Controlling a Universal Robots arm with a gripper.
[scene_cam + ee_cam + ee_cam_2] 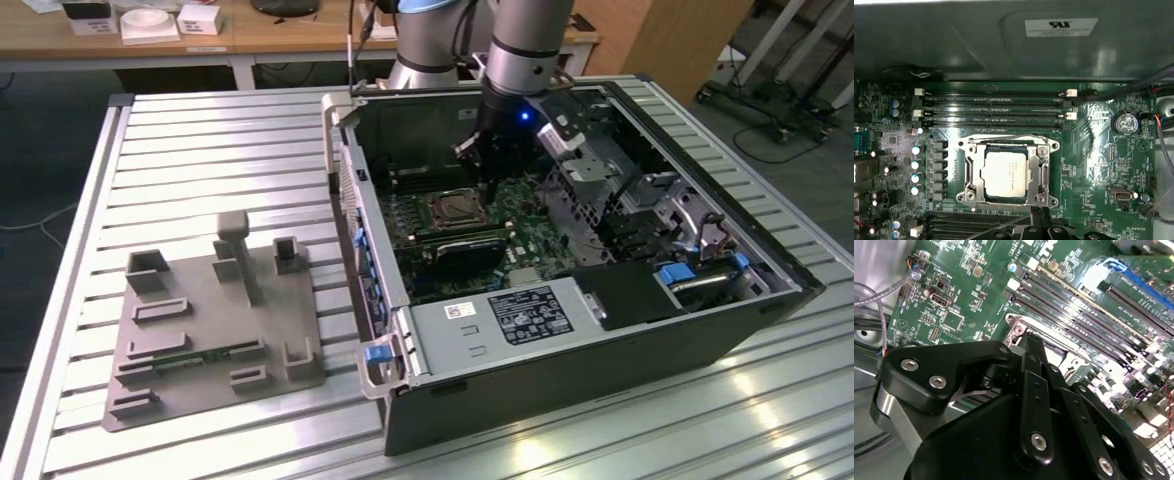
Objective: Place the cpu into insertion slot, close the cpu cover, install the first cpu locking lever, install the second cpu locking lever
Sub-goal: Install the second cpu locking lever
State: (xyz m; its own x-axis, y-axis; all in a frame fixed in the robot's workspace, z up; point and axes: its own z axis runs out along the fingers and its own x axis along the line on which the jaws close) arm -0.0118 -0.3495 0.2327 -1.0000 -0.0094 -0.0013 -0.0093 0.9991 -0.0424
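The cpu [1006, 173], a pale silver square chip, lies flat in the insertion slot [1054, 146] on the green board. The cpu cover [1043, 165], a thin silver frame, is down around the chip. One thin wire lever [1004, 136] runs along the slot's edge beside the memory slots. Another thin rod [1004, 223] slants out at the opposite edge, right by my gripper [1039, 215]. Its two black fingers are pressed together, with nothing showing between them. In the exterior view my gripper [489, 185] hangs inside the open case just above the slot [454, 208]. The second wrist view has my fingertips [1030, 342] over the slot's metal rim [1015, 320].
Long black memory slots [994, 107] flank the socket. A black card with a green edge [467, 255] and a grey label plate [527, 312] sit nearer the case front. A grey fixture plate [214, 330] lies on the table at the exterior view's left. Loose cables [874, 305] hang near the case wall.
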